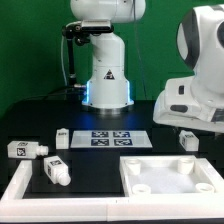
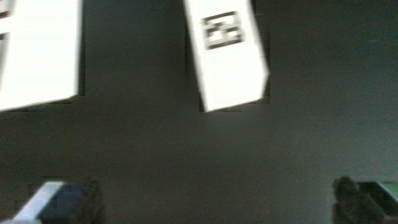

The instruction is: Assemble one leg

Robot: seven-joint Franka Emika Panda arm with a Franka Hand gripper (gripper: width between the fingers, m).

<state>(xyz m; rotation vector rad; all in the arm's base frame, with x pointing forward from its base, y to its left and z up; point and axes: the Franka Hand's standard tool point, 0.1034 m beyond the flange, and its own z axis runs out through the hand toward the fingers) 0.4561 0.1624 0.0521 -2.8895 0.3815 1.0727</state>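
Pincer (image 2: 214,196) spread wide over black table (image 2: 196,150), apart from leg (image 2: 228,55)

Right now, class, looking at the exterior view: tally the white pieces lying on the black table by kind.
Legs: 4
Tabletop: 1
Marker board: 1
Total: 6
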